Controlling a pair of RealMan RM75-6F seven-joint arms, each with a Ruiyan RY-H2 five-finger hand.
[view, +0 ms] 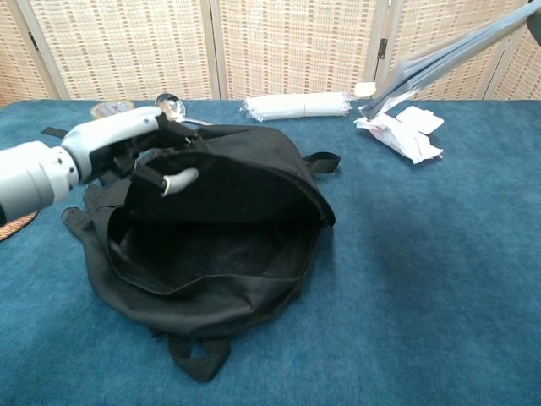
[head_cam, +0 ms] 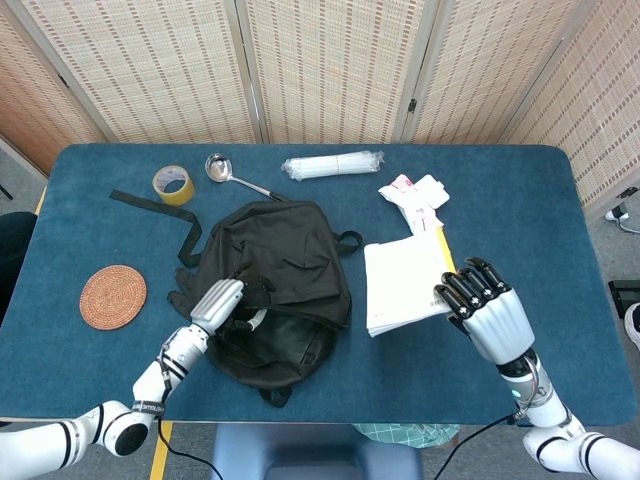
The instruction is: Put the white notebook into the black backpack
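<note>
The black backpack (head_cam: 280, 300) (view: 220, 254) lies in the middle of the blue table, its mouth gaping toward the front edge. My left hand (head_cam: 222, 302) (view: 127, 152) grips the upper flap and holds it lifted. The white notebook (head_cam: 403, 284) (view: 439, 63) hangs tilted above the table, right of the backpack, held by my right hand (head_cam: 485, 312) at its near right edge. In the chest view only the notebook's edge shows at the top right, and the right hand is almost out of frame.
A crumpled white wrapper (head_cam: 413, 197) (view: 401, 131) lies behind the notebook. A plastic-wrapped white bundle (head_cam: 332, 165), a metal ladle (head_cam: 230, 175) and a yellow tape roll (head_cam: 173, 184) sit along the back. A woven coaster (head_cam: 112, 296) rests at the left. A black strap (head_cam: 160, 207) trails left of the backpack.
</note>
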